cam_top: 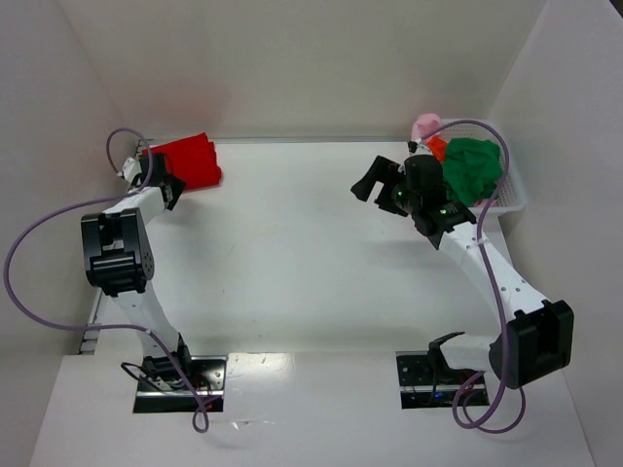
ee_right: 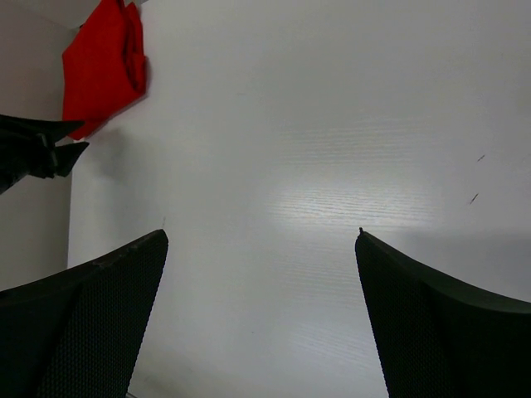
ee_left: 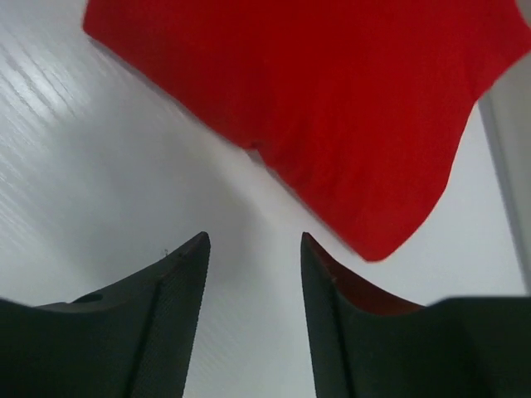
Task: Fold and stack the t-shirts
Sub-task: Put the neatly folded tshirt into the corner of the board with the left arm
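We see red t-shirt (cam_top: 187, 161), smooth soft cloth, folded flat at far-left corner of glossy white table (cam_top: 292, 243). Left gripper (ee_left: 254, 240) just near of it: dark textured fingers parted, bare table between, nothing held. Right gripper (ee_right: 261, 236) over table, right of centre: jaws spread wide, empty. Dark green t-shirt (cam_top: 474, 167) crumpled in mound in white lattice basket (cam_top: 514, 195), far right. Orange t-shirt (cam_top: 437, 147) and pale pink t-shirt (cam_top: 425, 125) bunched at its far-left side.

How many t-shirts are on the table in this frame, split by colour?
Bright red cloth t-shirt: 1
Dark green cloth t-shirt: 1
Pale pink cloth t-shirt: 1
Orange cloth t-shirt: 1
Total: 4
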`<state>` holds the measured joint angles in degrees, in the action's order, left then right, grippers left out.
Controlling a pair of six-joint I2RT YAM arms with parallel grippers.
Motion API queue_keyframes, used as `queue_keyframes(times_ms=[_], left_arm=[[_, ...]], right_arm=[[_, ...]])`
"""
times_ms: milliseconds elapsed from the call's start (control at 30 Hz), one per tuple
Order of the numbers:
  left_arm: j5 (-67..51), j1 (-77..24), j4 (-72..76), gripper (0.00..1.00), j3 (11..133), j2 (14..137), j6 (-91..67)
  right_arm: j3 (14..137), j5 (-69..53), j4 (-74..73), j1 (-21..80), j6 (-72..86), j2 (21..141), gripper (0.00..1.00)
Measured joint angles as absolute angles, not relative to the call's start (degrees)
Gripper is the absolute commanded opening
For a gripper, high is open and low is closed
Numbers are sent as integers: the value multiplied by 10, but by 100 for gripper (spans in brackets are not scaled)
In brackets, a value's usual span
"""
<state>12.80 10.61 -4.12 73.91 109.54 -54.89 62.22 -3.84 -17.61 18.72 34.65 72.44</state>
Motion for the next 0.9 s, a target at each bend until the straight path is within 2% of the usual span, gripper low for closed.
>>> queue_keyframes(times_ms=[33, 300, 900], left_arm=[[128, 113, -32, 49, 734, 1096, -562], [125, 138, 23, 33, 723, 1123, -635], [218, 161, 44, 27, 750, 1191, -692]], right_arm=[[622, -38, -176, 187, 348, 724, 99], [622, -28, -176, 187, 353, 724, 99], [622, -22, -176, 187, 363, 782, 99]])
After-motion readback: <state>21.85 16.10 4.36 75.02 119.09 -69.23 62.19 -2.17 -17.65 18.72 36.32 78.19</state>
